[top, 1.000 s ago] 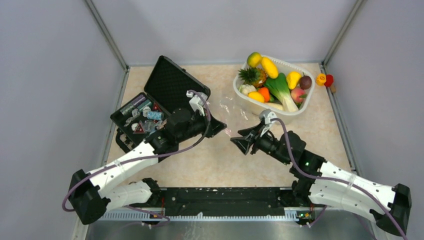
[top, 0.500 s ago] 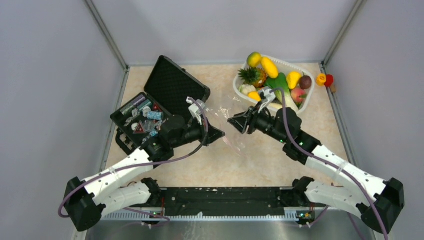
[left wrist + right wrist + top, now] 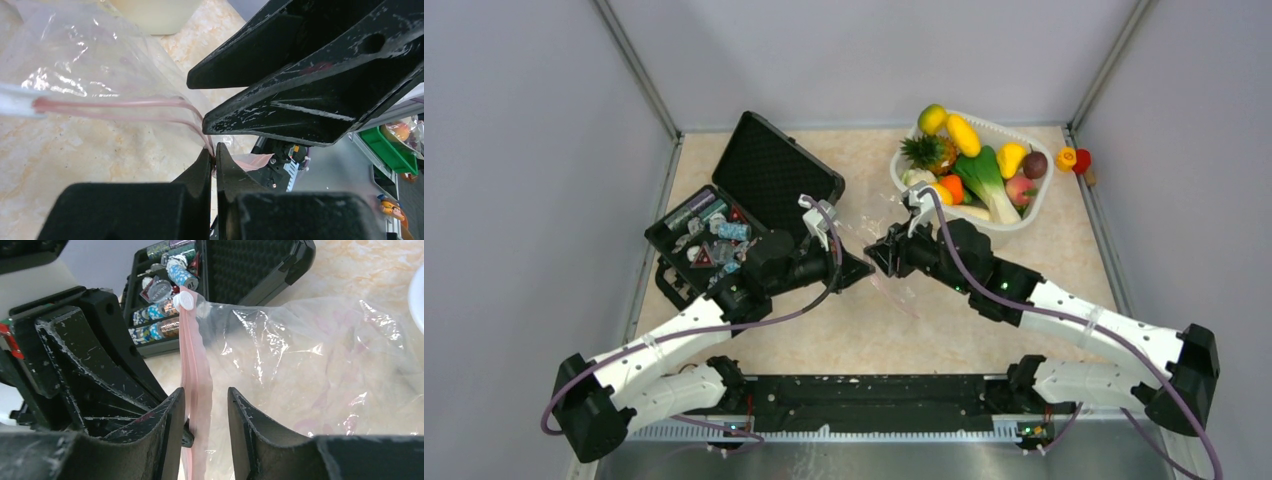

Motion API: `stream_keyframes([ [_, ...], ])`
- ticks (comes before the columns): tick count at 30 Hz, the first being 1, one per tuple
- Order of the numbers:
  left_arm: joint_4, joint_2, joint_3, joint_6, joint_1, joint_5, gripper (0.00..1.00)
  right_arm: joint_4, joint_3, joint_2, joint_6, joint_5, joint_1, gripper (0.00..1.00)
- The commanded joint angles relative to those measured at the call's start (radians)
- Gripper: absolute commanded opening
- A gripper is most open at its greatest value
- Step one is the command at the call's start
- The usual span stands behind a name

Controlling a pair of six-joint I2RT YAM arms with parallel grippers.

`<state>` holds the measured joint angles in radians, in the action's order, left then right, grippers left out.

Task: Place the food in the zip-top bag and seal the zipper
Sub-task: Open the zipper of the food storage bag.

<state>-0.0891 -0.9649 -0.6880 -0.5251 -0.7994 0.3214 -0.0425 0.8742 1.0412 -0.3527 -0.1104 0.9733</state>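
Note:
The zip-top bag (image 3: 896, 272) hangs crinkled above the table from my left gripper. My left gripper (image 3: 214, 156) is shut on the middle of its pink zipper (image 3: 115, 105). My right gripper (image 3: 205, 395) is open, its two jaws standing either side of the zipper (image 3: 196, 360) close to the left gripper's tip. In the top view the two grippers meet, left gripper (image 3: 862, 264) and right gripper (image 3: 879, 250). A white slider (image 3: 185, 301) sits at the zipper's far end. The food (image 3: 969, 165) is piled in the white tub (image 3: 1049, 175) at the back right.
An open black case (image 3: 724, 225) with small packets stands at the left, its lid (image 3: 774, 170) raised. Two small toys, orange and red (image 3: 1072, 158), lie outside the tub by the right wall. Grey walls close in the table.
My right arm has swung left and forward from in front of the tub, and its open jaws now straddle the zipper. The left gripper has kept its hold and barely moved.

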Motion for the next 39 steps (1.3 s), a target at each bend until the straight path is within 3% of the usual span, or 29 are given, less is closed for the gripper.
stream_keyframes([
  [1, -0.053, 0.007, -0.024, 0.008, 0.002, 0.002, 0.00, -0.010, 0.061, 0.018, 0.043, -0.059, 0.026, 0.36],
  [9, -0.051, 0.006, -0.028, 0.007, 0.001, -0.002, 0.00, -0.074, 0.114, 0.068, 0.113, -0.214, 0.103, 0.32],
  [13, -0.040, 0.004, -0.034, 0.010, 0.002, -0.009, 0.00, -0.136, 0.163, 0.109, 0.149, -0.398, 0.165, 0.31],
  [16, -0.038, 0.008, -0.032, 0.007, 0.001, -0.018, 0.00, -0.176, 0.199, 0.152, 0.163, -0.447, 0.186, 0.22],
  [18, -0.031, 0.013, -0.032, 0.006, 0.002, -0.033, 0.00, -0.191, 0.214, 0.174, 0.155, -0.484, 0.199, 0.04],
  [19, -0.024, 0.016, -0.031, 0.007, 0.001, -0.045, 0.00, -0.191, 0.213, 0.175, 0.144, -0.503, 0.201, 0.00],
  [22, 0.003, 0.036, -0.023, 0.004, 0.001, -0.102, 0.01, -0.158, 0.186, 0.141, 0.116, -0.558, 0.202, 0.00],
  [27, 0.053, 0.060, -0.011, -0.019, 0.001, -0.206, 0.46, -0.050, 0.111, 0.069, 0.106, -0.523, 0.202, 0.00],
  [32, 0.142, 0.028, -0.057, -0.055, 0.002, -0.308, 0.58, -0.007, 0.059, 0.048, 0.019, -0.507, 0.202, 0.00],
  [34, 0.161, 0.013, -0.088, -0.058, 0.002, -0.280, 0.65, 0.022, 0.039, 0.044, -0.021, -0.510, 0.202, 0.00],
  [39, 0.160, 0.013, -0.120, -0.127, 0.001, -0.255, 0.71, 0.049, 0.033, 0.074, -0.067, -0.515, 0.202, 0.00],
])
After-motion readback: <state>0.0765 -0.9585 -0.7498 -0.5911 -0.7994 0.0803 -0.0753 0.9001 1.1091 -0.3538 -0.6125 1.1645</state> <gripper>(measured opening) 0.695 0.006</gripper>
